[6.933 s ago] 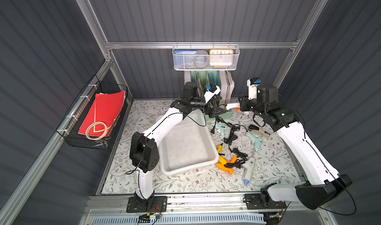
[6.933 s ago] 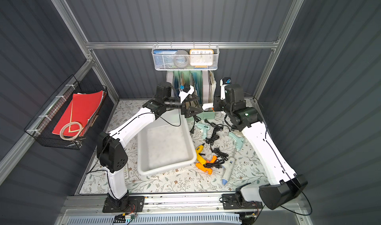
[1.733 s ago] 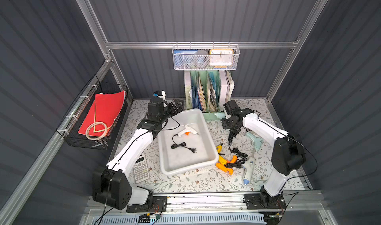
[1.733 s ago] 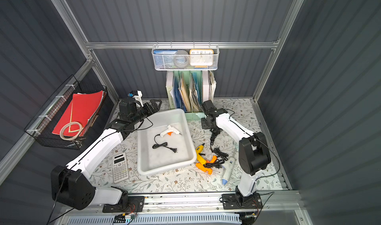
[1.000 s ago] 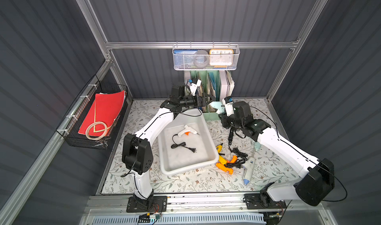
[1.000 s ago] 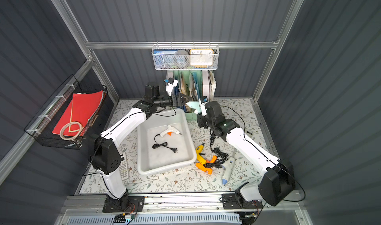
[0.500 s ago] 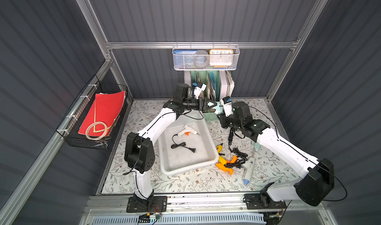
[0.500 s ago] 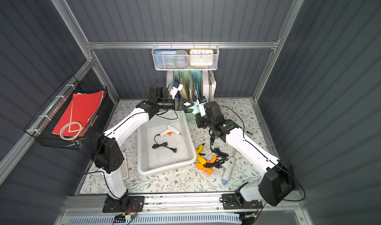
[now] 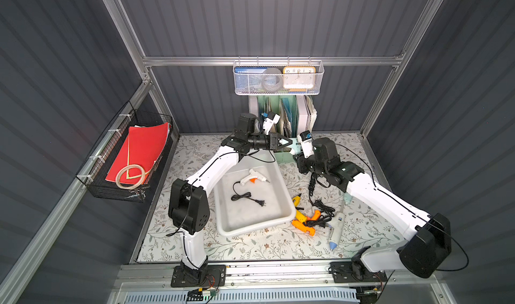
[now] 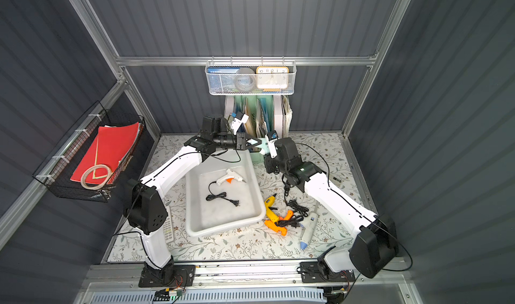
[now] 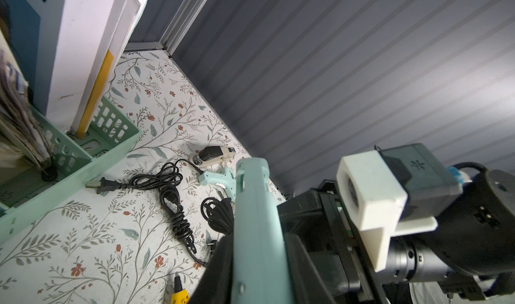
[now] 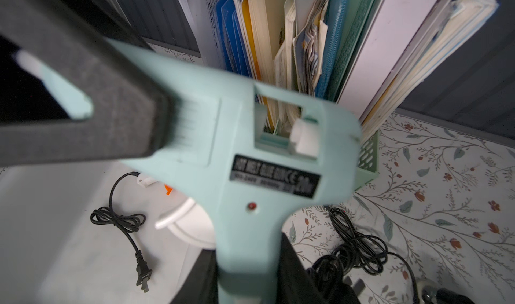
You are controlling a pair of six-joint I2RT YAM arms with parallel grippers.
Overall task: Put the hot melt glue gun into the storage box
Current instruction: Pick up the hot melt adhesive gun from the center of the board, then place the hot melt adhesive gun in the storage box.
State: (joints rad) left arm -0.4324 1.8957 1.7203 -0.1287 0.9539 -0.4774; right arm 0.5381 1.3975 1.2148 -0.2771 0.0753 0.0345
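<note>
Mint glue gun (image 12: 250,154) — handle clamped by the right gripper (image 12: 249,274), barrel pinched in the left gripper (image 11: 259,249) (mid-air handover) — right should release only once left holds firm.

Top views look down; close wrist views share the glue gun (image 12: 250,163).

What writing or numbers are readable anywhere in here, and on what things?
"HOT MELT GLUE GUN", "CE", "20W": black label of the mint glue gun, right wrist view; its smaller second line is too blurred.
"10 11 12 1 2": face of the orange-rimmed clock.
Blue box beside the clock: print too small to read.
Stapler label: too small to read.
</note>
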